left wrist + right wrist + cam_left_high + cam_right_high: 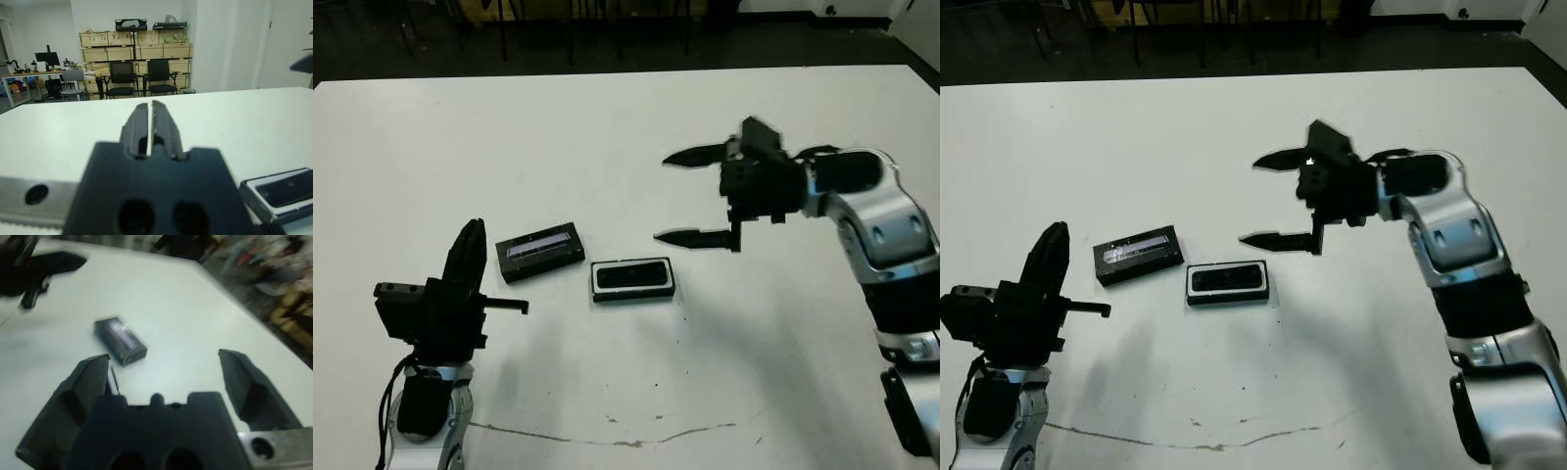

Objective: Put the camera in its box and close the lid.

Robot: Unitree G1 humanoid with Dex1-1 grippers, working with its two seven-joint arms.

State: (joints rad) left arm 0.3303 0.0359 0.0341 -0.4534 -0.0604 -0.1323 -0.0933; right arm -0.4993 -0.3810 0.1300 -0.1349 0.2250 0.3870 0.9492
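The box [596, 282], a shallow black tray with a white lining, lies mid-table. The flat black camera [636, 275] rests inside it, also seen in the left wrist view as the camera [288, 190]. The lid [540, 250], a black slab with a silvery-blue strip, lies just left of the box, apart from it and angled. My right gripper [662, 196] hovers open above and to the right of the box, holding nothing. My left gripper [470, 240] is shut and empty, down-left of the lid. The right wrist view shows the lid [120, 340] beyond my open fingers [93, 377].
The white table [607, 127] stretches wide around the objects, with a thin crack-like mark [607, 431] near its front edge. Beyond the far edge stand black chairs [139, 78] and stacked wooden crates [137, 49].
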